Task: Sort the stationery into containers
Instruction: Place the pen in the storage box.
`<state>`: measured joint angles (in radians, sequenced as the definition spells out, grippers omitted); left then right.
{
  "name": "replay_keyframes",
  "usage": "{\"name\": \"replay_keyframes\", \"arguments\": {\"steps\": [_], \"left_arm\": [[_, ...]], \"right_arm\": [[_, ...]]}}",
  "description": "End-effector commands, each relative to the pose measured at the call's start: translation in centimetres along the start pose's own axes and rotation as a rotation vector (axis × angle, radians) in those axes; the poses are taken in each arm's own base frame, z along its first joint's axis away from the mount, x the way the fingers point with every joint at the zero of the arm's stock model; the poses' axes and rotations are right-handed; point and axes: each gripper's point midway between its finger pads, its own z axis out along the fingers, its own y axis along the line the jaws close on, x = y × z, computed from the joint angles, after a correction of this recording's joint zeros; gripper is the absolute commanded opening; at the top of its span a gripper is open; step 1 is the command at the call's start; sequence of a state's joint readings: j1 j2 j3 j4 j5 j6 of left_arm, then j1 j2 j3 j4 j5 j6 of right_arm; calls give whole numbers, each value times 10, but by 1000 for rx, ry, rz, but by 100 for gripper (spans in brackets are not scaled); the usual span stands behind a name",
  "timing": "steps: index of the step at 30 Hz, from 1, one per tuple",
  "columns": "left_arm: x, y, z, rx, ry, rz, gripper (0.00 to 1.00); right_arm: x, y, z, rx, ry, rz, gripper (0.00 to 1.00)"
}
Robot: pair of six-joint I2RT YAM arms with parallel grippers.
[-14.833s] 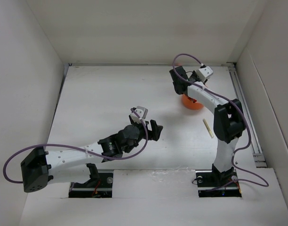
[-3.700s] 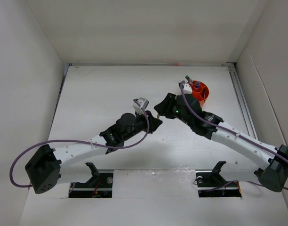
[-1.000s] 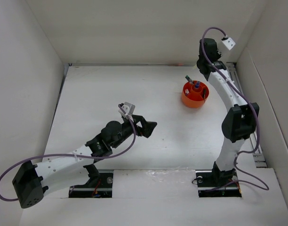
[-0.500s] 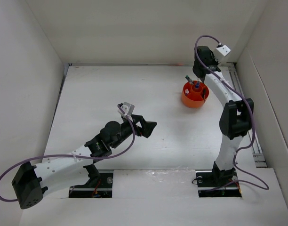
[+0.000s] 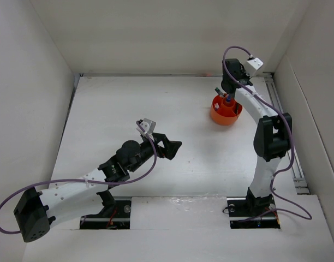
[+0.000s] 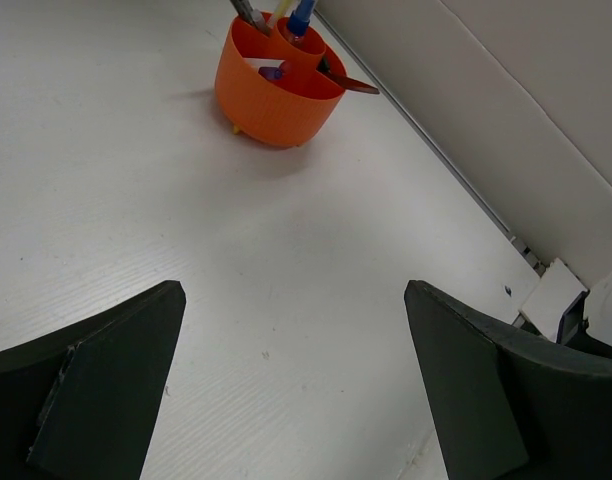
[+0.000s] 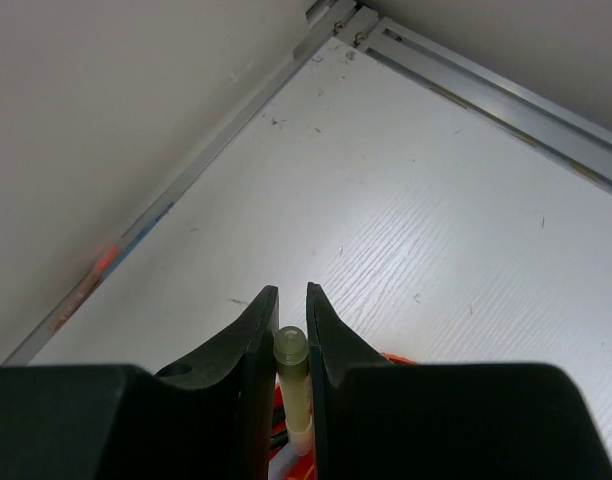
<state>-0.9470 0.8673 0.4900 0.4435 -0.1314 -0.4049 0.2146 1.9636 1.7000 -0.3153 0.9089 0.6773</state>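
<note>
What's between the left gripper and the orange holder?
Only bare table; the left wrist view shows nothing lying between the left gripper and the holder.

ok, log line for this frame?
right tool: shut on pen, above holder | left tool: open, empty, apart from holder

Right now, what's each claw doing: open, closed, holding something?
Left claw: open, empty.
Right claw: closed on a pale pen over the orange holder.

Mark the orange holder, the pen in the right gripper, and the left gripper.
orange holder (image 6: pixel 271 110), left wrist view, outer wall.
pen (image 7: pixel 290 348), right wrist view, rounded pale tip.
left gripper (image 6: pixel 293 292), left wrist view, midway between fingertips.
</note>
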Motion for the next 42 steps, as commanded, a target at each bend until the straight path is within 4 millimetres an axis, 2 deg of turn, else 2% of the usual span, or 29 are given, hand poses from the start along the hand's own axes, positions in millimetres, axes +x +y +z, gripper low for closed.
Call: {"name": "replay_keyframes", "arguments": {"steps": [1, 4, 10, 11, 17, 20, 21, 22, 25, 26, 27, 29, 35, 41, 42], "left_arm": [[-9, -7, -2, 30, -30, -12, 90], [-10, -6, -1, 22, -35, -12, 90], [-10, -6, -1, 22, -35, -12, 89], [-10, -6, -1, 22, -35, -12, 89], [-11, -4, -1, 13, -39, -12, 89], [-10, -6, -1, 22, -35, -12, 89], [-10, -6, -1, 22, -35, -12, 89], [-8, -3, 0, 9, -31, -10, 89], [-7, -5, 0, 20, -25, -10, 89], [-7, -5, 0, 20, -25, -10, 89], [-7, -5, 0, 20, -25, -10, 89], [-7, -5, 0, 20, -25, -10, 89], [-7, -5, 0, 20, -25, -10, 89], [-7, -5, 0, 20, -25, -10, 89], [-10, -6, -2, 24, -33, -12, 89]], "right_arm": [[18, 5, 0, -2, 18, -18, 0], [20, 8, -4, -10, 20, -21, 0], [37, 4, 4, 16, 33, -58, 0], [33, 5, 3, 15, 32, -56, 0], [38, 14, 0, 13, 25, -68, 0], [34, 17, -10, 26, -8, -86, 0], [24, 20, -18, 29, -37, -81, 0], [25, 23, -23, 25, -42, -94, 0], [-1, 28, -41, 9, -78, -71, 0], [-12, 34, -53, -20, -92, -65, 0], [-20, 34, -56, -27, -101, -59, 0], [-29, 44, -76, -72, -110, -44, 0], [-28, 49, -98, -83, -129, -88, 0], [-6, 46, -93, -64, -119, -139, 0], [-8, 41, -92, -36, -133, -137, 0]]}}
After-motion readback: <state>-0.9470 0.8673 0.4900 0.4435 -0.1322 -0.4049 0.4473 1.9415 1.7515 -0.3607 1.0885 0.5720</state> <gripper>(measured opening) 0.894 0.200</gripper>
